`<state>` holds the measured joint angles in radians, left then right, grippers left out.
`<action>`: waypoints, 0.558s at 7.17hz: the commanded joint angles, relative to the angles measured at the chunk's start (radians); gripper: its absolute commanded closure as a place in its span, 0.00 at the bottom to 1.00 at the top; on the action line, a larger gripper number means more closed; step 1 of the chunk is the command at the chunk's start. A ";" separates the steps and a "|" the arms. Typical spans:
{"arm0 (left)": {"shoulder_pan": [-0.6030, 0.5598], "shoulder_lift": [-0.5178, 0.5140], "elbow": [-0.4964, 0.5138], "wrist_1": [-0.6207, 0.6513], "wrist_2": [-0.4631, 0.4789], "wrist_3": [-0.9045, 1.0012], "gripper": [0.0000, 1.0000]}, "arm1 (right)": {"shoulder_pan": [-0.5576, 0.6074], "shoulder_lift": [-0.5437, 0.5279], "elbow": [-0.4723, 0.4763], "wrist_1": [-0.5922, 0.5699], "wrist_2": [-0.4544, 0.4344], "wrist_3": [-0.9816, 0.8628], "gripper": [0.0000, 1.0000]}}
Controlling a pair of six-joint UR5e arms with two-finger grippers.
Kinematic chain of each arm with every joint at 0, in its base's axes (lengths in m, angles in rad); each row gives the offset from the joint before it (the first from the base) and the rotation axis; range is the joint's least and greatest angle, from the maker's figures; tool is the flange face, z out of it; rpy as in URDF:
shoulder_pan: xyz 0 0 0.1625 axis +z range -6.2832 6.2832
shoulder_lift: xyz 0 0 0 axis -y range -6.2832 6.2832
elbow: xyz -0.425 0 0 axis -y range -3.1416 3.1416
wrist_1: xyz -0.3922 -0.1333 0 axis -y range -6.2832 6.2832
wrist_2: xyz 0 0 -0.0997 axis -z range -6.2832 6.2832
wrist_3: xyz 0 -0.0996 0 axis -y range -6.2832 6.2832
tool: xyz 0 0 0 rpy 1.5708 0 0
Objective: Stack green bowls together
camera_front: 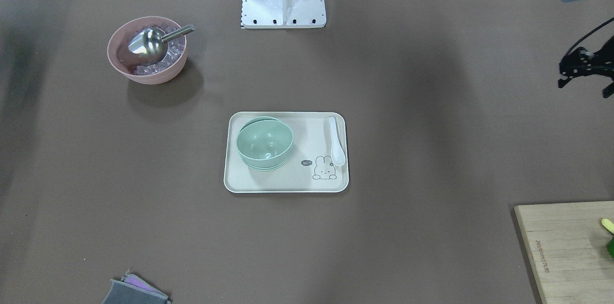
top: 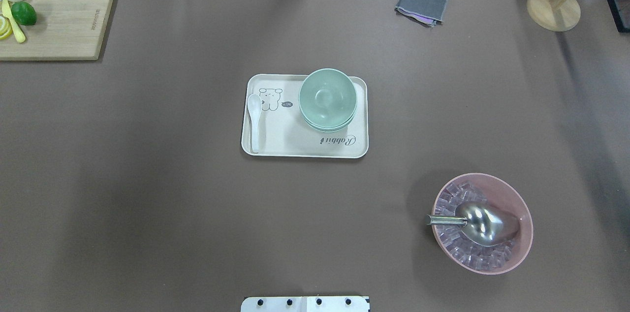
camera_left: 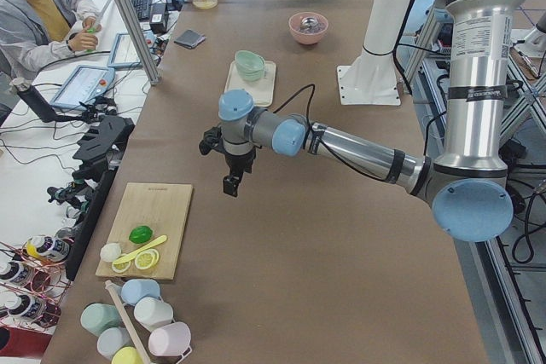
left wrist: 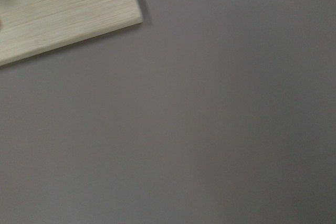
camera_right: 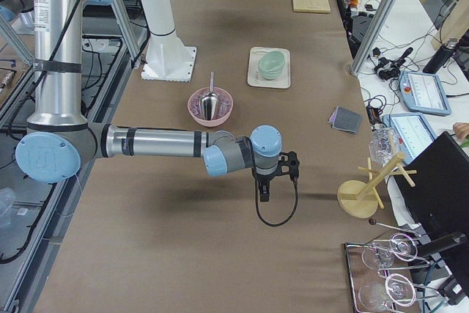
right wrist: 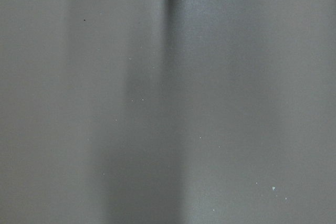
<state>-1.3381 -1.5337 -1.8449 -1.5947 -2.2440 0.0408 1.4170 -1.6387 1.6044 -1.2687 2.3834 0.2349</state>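
The green bowls [camera_front: 264, 143] sit nested in one stack on the left half of a beige rabbit tray [camera_front: 288, 184] at the table's middle. The stack also shows in the overhead view [top: 327, 98], on the tray's [top: 275, 147] right half. My left gripper [camera_left: 230, 183] hangs over bare table near the cutting board, far from the tray, and only its black edge [camera_front: 583, 66] shows in the front view. My right gripper [camera_right: 264, 192] hangs over bare table near the wooden stand. Both are open. The left wrist view shows table and a corner of the cutting board, the right only table.
A white spoon [top: 254, 120] lies on the tray. A pink bowl [top: 482, 223] holds ice cubes and a metal scoop. A cutting board [top: 54, 21] with lime and lemon pieces, a grey cloth [top: 422, 2] and a wooden stand [top: 553, 7] lie along the far edge.
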 commanded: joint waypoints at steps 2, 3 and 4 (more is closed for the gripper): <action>-0.096 0.052 0.105 0.009 -0.002 0.148 0.02 | 0.005 -0.007 -0.001 0.002 0.007 -0.012 0.00; -0.095 0.050 0.124 -0.002 -0.002 0.145 0.02 | 0.008 -0.006 -0.001 0.002 0.002 -0.029 0.00; -0.096 0.034 0.115 -0.005 -0.005 0.142 0.02 | 0.007 -0.006 -0.003 0.002 -0.001 -0.031 0.00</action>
<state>-1.4315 -1.4888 -1.7312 -1.5948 -2.2465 0.1840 1.4232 -1.6437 1.6024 -1.2673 2.3864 0.2112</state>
